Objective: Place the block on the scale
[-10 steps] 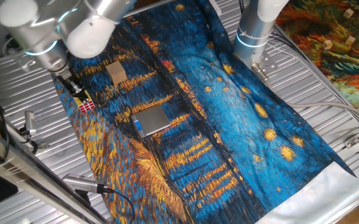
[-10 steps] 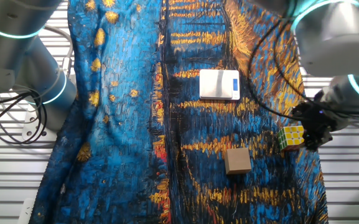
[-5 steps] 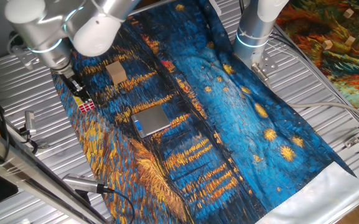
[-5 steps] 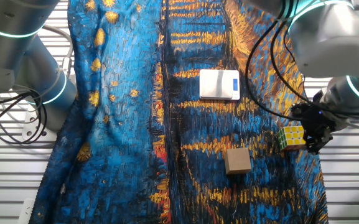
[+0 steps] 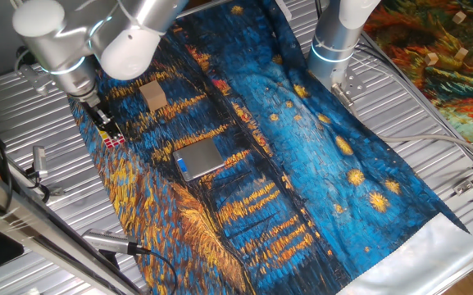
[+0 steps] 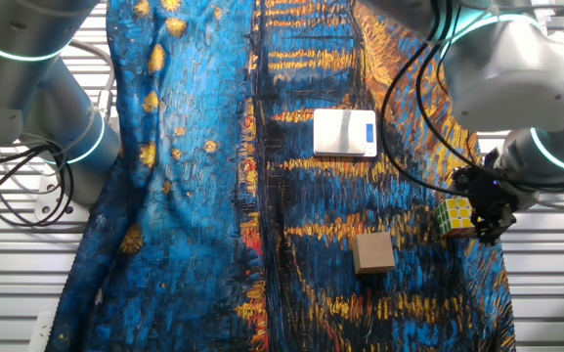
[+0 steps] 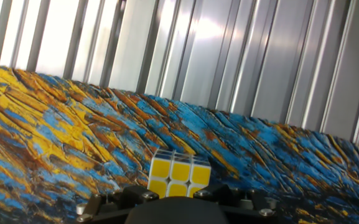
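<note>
The block (image 6: 455,215), a small puzzle cube, sits on the painted cloth near its edge. It shows red stickers in one fixed view (image 5: 113,140) and a yellow face in the hand view (image 7: 178,176). My gripper (image 6: 487,209) hangs just beside it on the outer side, with dark fingers spread and nothing held; from the opposite side the gripper (image 5: 102,121) stands right above the cube. Only the gripper's black housing (image 7: 167,211) shows in the hand view, directly in front of the block. The scale (image 5: 199,157) lies flat mid-cloth, its silver plate (image 6: 344,132) bare.
A plain tan wooden block (image 6: 372,252) rests on the cloth near the cube and the scale, also seen as the wooden block (image 5: 154,97). Ribbed metal table (image 7: 241,56) surrounds the cloth. A second arm's base (image 5: 334,45) stands at the far side.
The arm has shifted slightly, bringing the gripper a little closer to the block. The block, the scale and the wooden block have not moved.
</note>
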Motion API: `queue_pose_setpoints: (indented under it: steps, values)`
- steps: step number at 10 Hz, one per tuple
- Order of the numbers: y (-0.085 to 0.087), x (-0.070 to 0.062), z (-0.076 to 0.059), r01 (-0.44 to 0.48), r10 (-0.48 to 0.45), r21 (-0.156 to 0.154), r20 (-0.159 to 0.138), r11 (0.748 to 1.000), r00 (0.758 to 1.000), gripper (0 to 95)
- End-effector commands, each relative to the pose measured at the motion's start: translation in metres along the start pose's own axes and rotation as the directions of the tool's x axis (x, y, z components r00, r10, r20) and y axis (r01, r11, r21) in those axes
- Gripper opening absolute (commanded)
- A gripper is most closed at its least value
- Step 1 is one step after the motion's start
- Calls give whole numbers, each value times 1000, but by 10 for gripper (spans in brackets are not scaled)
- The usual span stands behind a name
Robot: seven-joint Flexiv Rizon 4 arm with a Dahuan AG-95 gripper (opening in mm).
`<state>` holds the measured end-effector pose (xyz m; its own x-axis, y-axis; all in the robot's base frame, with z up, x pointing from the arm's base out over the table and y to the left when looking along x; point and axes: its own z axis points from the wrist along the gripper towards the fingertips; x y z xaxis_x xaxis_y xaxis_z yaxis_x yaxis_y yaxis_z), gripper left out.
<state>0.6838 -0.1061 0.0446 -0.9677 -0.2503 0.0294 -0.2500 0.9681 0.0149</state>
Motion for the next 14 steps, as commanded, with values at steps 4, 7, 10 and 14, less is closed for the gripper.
queue_pose_setpoints:
  steps: [4,7,10,14]
  values:
    - [1,2,10,-21,21,4,11,1000,1000,570]
    - [2,6,13,-33,33,2,12,999,999,0]
    - [3,9,2,-23,23,-7,-8,1000,1000,0]
    - [15,17,-28,-62,59,-30,-80,998,995,0]
